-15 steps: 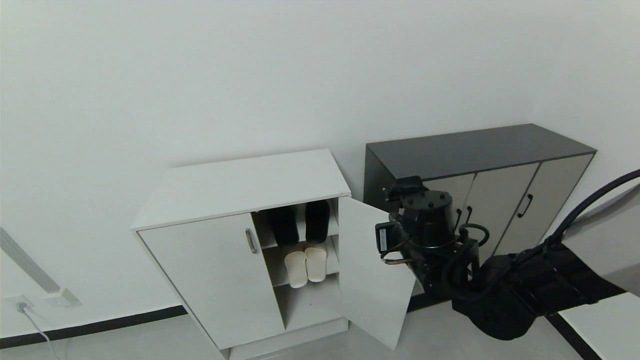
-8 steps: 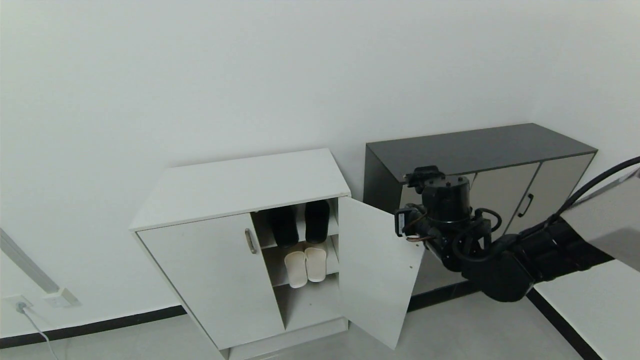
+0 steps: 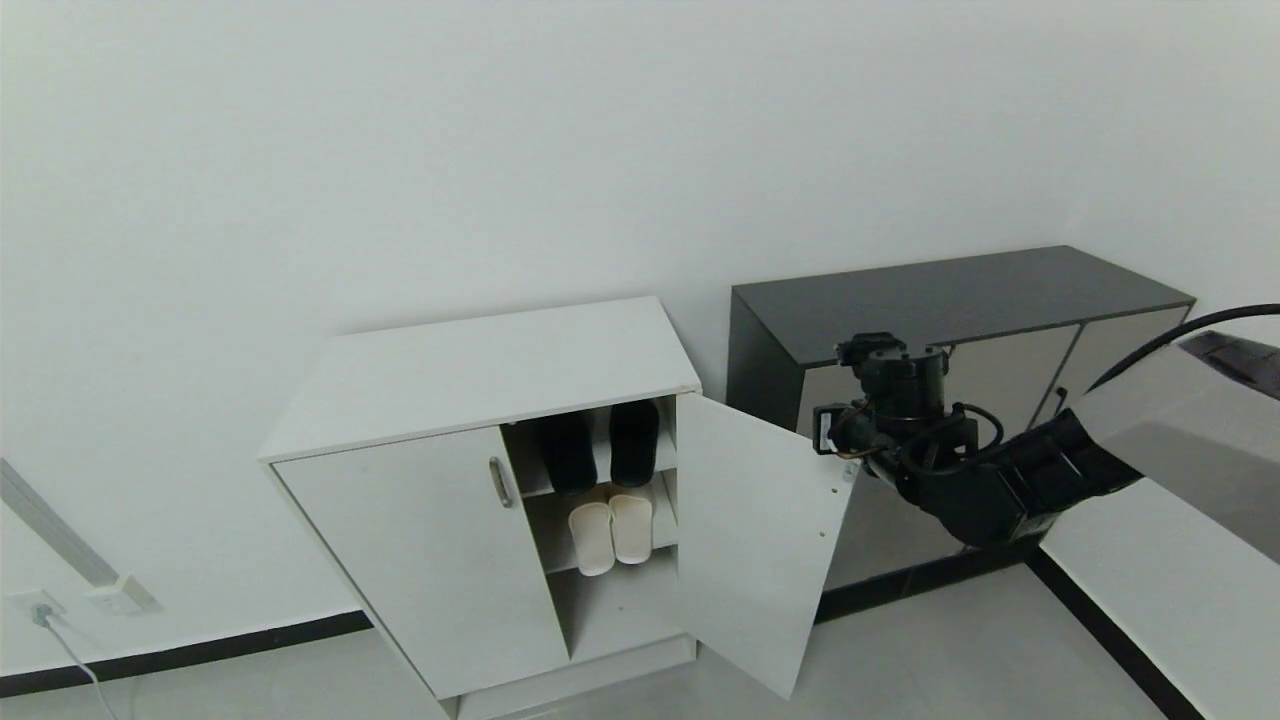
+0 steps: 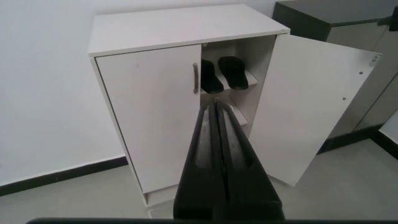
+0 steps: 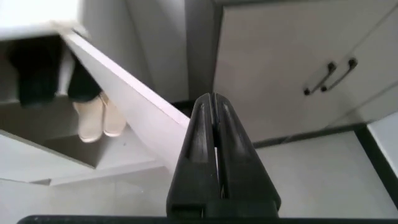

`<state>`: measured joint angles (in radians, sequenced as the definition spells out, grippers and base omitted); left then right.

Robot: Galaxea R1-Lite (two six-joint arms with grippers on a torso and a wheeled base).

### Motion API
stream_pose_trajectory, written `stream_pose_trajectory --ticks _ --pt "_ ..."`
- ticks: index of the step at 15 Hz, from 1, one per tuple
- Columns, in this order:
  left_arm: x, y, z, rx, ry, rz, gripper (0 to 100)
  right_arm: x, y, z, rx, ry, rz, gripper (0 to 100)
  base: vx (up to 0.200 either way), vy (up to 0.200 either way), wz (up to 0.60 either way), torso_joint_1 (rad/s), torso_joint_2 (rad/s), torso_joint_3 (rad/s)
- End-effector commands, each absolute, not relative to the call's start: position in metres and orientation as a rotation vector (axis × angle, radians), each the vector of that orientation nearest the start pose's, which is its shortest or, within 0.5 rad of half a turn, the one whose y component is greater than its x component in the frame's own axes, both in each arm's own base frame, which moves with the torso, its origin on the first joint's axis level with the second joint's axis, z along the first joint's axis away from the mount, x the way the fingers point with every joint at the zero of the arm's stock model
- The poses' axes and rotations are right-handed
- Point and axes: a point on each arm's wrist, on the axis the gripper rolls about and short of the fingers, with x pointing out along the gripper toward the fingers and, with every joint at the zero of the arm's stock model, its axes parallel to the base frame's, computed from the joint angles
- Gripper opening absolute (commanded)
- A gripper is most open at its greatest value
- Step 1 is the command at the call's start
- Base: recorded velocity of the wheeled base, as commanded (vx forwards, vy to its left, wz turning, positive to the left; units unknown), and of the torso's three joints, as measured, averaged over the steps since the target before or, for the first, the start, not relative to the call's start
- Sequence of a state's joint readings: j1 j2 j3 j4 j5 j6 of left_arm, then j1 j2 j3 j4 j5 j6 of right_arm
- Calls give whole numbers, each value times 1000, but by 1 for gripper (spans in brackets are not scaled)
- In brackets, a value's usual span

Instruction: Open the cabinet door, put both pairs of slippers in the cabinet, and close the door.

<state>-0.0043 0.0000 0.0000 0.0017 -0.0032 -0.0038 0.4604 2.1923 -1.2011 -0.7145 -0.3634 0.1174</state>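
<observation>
The white cabinet (image 3: 480,370) stands with its right door (image 3: 760,540) swung open. A black pair of slippers (image 3: 600,445) sits on the upper shelf and a white pair (image 3: 610,530) on the shelf below. My right arm's wrist (image 3: 890,400) hangs just past the open door's outer edge, in front of the dark cabinet. The right gripper (image 5: 214,99) is shut and holds nothing, with the door (image 5: 124,87) and both pairs beside it. The left gripper (image 4: 214,104) is shut and empty, well back from the cabinet, facing the door gap and the black slippers (image 4: 224,71).
The cabinet's left door (image 3: 430,560) is closed and has a metal handle (image 3: 500,482). A dark grey cabinet (image 3: 960,300) with closed doors stands to the right. A white surface (image 3: 1180,600) fills the lower right. A wall socket with a cable (image 3: 40,610) is at far left.
My right arm has drawn back from in front of the open door to the right, past its outer edge. The door and slippers have stayed put.
</observation>
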Motion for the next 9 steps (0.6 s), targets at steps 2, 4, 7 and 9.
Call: stream_pose_trajectory --ticks 2,4,7,9 --pt "-23 0 75 -5 2 -8 0 407 179 84 -12 314 56 0 0 0 0 0 0 0" --pt "-23 0 75 -5 3 -8 0 418 174 76 -8 320 48 0 0 0 0 0 0 0" --pt "-23 0 75 -5 2 -8 0 421 169 70 -12 358 70 0 0 0 0 0 0 0" --pt "-23 0 75 -6 2 -8 0 422 169 69 -12 361 76 0 0 0 0 0 0 0"
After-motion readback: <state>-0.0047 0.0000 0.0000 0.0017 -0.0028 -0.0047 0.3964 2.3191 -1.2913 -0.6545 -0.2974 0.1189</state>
